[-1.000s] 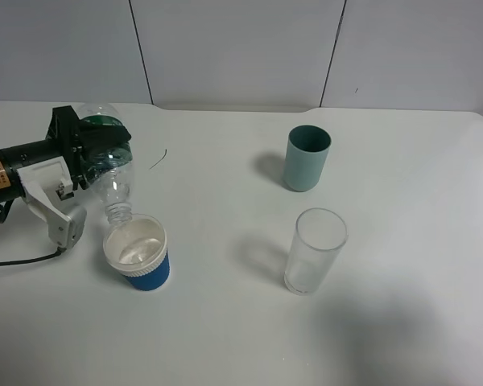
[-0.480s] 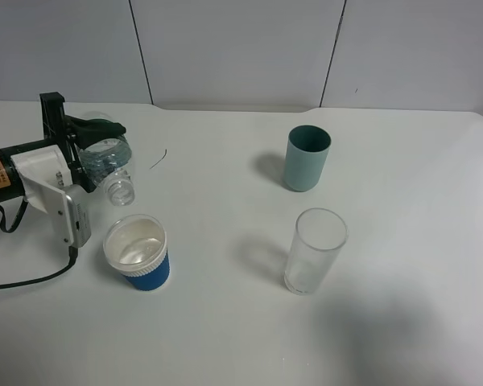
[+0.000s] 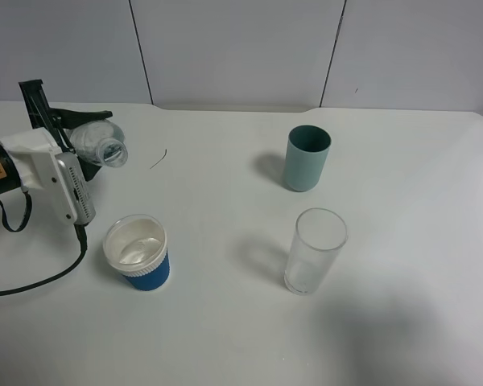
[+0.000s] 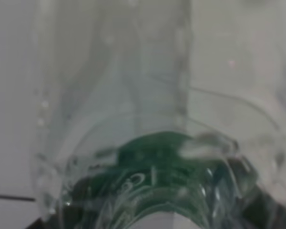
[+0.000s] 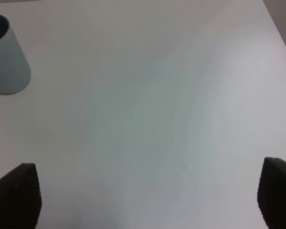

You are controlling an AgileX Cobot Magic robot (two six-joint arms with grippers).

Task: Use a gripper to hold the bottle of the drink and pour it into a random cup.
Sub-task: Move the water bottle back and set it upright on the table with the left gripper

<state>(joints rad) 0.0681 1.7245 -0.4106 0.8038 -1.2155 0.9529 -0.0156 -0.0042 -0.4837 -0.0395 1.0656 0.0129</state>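
My left gripper is shut on the bottle of the drink at the far left of the table. The clear bottle lies almost level, its open mouth pointing right, above and behind the cup and clear of it. In the left wrist view the bottle fills the frame, with its green label close to the lens. The cup is short and blue with a white ribbed rim, and clear liquid shows inside it. My right gripper is open over bare table and holds nothing.
A teal plastic cup stands at the back centre-right, and it shows also as the teal cup in the right wrist view. A tall clear glass stands in front of it. A black cable trails from the left arm.
The bottle has swung up from mouth-down over the cup to nearly level. The left gripper has drawn back and to the left with it. The cups have not moved.
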